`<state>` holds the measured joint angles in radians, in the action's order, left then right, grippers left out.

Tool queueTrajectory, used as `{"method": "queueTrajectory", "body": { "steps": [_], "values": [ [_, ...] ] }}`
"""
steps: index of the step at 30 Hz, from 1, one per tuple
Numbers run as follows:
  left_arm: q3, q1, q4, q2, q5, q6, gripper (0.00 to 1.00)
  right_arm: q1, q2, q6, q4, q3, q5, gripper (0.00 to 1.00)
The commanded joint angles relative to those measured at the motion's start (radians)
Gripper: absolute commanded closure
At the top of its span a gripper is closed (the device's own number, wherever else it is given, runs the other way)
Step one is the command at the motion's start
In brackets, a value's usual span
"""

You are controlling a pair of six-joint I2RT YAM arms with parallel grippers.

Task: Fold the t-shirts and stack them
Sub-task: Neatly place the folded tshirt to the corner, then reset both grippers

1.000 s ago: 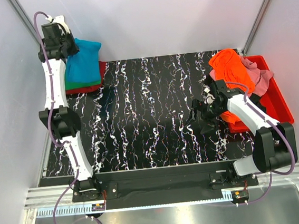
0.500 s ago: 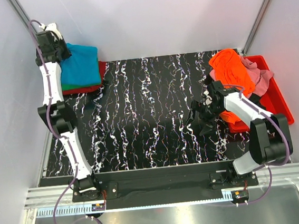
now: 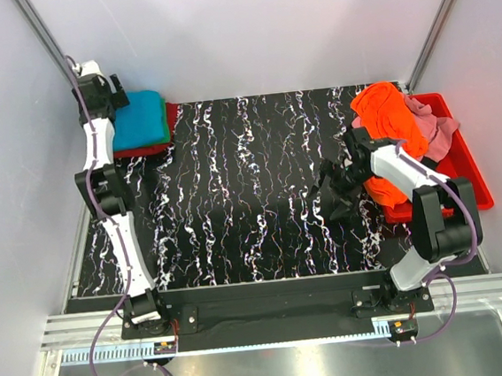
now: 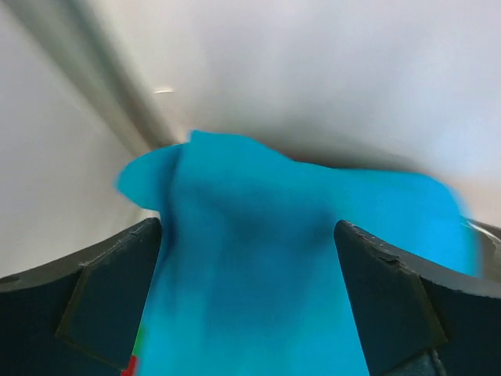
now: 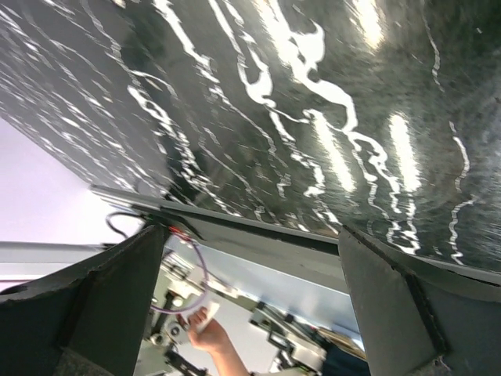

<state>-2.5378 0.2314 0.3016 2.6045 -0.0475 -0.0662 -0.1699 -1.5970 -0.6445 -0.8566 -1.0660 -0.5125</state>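
A teal blue t-shirt (image 3: pixel 142 118) lies folded on top of a stack at the table's back left corner. A green t-shirt (image 3: pixel 143 146) and a red t-shirt (image 3: pixel 172 121) show as edges under it. My left gripper (image 3: pixel 105 92) hovers at the stack's far left edge, open. In the left wrist view the teal t-shirt (image 4: pixel 258 266) fills the space beyond the left gripper (image 4: pixel 246 229), and neither finger (image 4: pixel 94 298) touches it. My right gripper (image 3: pixel 335 189) hangs open over the dark table, holding nothing. The orange t-shirt (image 3: pixel 391 114) and pink t-shirt (image 3: pixel 433 131) are heaped in the bin.
A rigid red plastic bin (image 3: pixel 464 166) stands at the table's right edge, just right of my right arm. White walls close in behind and beside the stack. The right wrist view looks past the right gripper (image 5: pixel 250 235) over the marbled black table (image 5: pixel 313 102) to its near edge.
My left gripper opened and let go of the teal t-shirt, which settled flat on the stack. The left wrist shifted toward the back left corner. The right arm barely moved.
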Motion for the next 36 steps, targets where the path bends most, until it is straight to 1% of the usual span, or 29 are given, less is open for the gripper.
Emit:
{"method": "queueTrajectory", "body": {
  "steps": [1, 4, 6, 7, 9, 10, 11, 13, 14, 17, 18, 20, 21, 22, 24, 25, 26, 27, 28, 30, 31, 32, 33, 34, 35, 36],
  "values": [
    [-0.072, 0.039, -0.191, -0.014, -0.167, 0.0, 0.01, -0.006, -0.004, -0.076, 0.019, -0.086, 0.022, 0.0],
    [-0.067, 0.046, -0.222, -0.035, -0.178, -0.041, 0.01, -0.006, -0.017, -0.089, 0.016, -0.123, 0.025, 0.0],
    [-0.061, 0.045, -0.205, -0.056, -0.187, -0.066, 0.01, -0.005, -0.021, -0.086, 0.016, -0.147, 0.023, 0.0],
    [-0.032, 0.036, -0.194, -0.098, -0.243, -0.073, 0.01, -0.008, -0.023, -0.083, 0.013, -0.156, 0.022, 0.0],
    [0.028, 0.031, -0.176, -0.159, -0.288, -0.116, 0.01, -0.011, -0.021, -0.069, 0.008, -0.185, 0.019, 0.0],
    [0.08, 0.025, -0.159, -0.191, -0.34, -0.133, 0.01, -0.011, -0.018, -0.061, 0.002, -0.193, 0.017, 0.0],
    [0.1, 0.02, -0.11, -0.251, -0.363, -0.177, 0.01, -0.013, -0.017, -0.043, 0.001, -0.204, 0.012, 0.0],
    [0.167, 0.007, -0.062, -0.312, -0.39, -0.22, 0.01, -0.014, -0.011, -0.026, -0.012, -0.229, 0.005, 0.0],
    [0.186, -0.003, -0.015, -0.378, -0.4, -0.262, 0.01, -0.014, -0.008, -0.006, -0.013, -0.233, 0.003, 0.0],
    [0.237, -0.064, 0.04, -0.464, -0.445, -0.293, 0.01, -0.013, 0.012, 0.028, -0.015, -0.252, -0.006, 0.0],
    [0.257, -0.085, 0.044, -0.53, -0.451, -0.293, 0.01, -0.016, 0.023, 0.035, -0.013, -0.261, -0.011, 0.0],
    [0.332, -0.15, 0.05, -0.595, -0.463, -0.316, 0.01, -0.017, 0.034, 0.055, -0.013, -0.273, -0.021, 0.0],
    [0.362, -0.171, 0.053, -0.669, -0.465, -0.329, 0.01, -0.017, 0.04, 0.062, -0.013, -0.285, -0.029, 0.0],
    [0.431, -0.213, 0.054, -0.705, -0.454, -0.346, 0.01, -0.016, 0.048, 0.066, -0.013, -0.291, -0.049, 0.0],
    [0.511, -0.253, 0.053, -0.817, -0.422, -0.392, 0.01, -0.017, 0.077, 0.071, -0.012, -0.31, -0.061, 0.0],
    [0.589, -0.291, 0.053, -0.854, -0.405, -0.402, 0.01, -0.017, 0.091, 0.077, -0.013, -0.313, -0.069, 0.0],
    [0.628, -0.308, 0.053, -0.885, -0.385, -0.414, 0.01, -0.017, 0.103, 0.081, -0.013, -0.319, -0.072, 0.0],
    [0.71, -0.323, 0.054, -0.914, -0.34, -0.422, 0.01, -0.017, 0.129, 0.086, -0.013, -0.328, -0.073, 0.0],
    [0.75, -0.348, 0.051, -0.972, -0.307, -0.426, 0.01, -0.017, 0.143, 0.092, -0.012, -0.331, -0.072, 0.0],
    [0.824, -0.36, 0.063, -1.027, -0.246, -0.429, 0.01, -0.017, 0.182, 0.097, -0.013, -0.328, -0.069, 0.0],
    [0.905, -0.374, 0.071, -1.085, -0.198, -0.441, 0.01, -0.017, 0.198, 0.103, -0.013, -0.327, -0.067, 0.0],
    [0.948, -0.376, 0.076, -1.119, -0.157, -0.437, 0.01, -0.017, 0.23, 0.105, -0.013, -0.312, -0.067, 0.0],
    [1.029, -0.379, 0.08, -1.152, -0.09, -0.432, 0.01, -0.017, 0.247, 0.105, -0.013, -0.302, -0.064, 0.0],
    [1.075, -0.385, 0.086, -1.184, -0.069, -0.428, 0.01, -0.017, 0.264, 0.103, -0.013, -0.292, -0.055, 0.0],
    [1.123, -0.388, 0.085, -1.262, -0.058, -0.425, 0.01, -0.017, 0.297, 0.103, -0.012, -0.282, -0.049, 0.0],
    [1.221, -0.406, 0.083, -1.299, -0.058, -0.414, 0.01, -0.016, 0.313, 0.103, -0.01, -0.258, -0.044, 0.0]
  ]
}}
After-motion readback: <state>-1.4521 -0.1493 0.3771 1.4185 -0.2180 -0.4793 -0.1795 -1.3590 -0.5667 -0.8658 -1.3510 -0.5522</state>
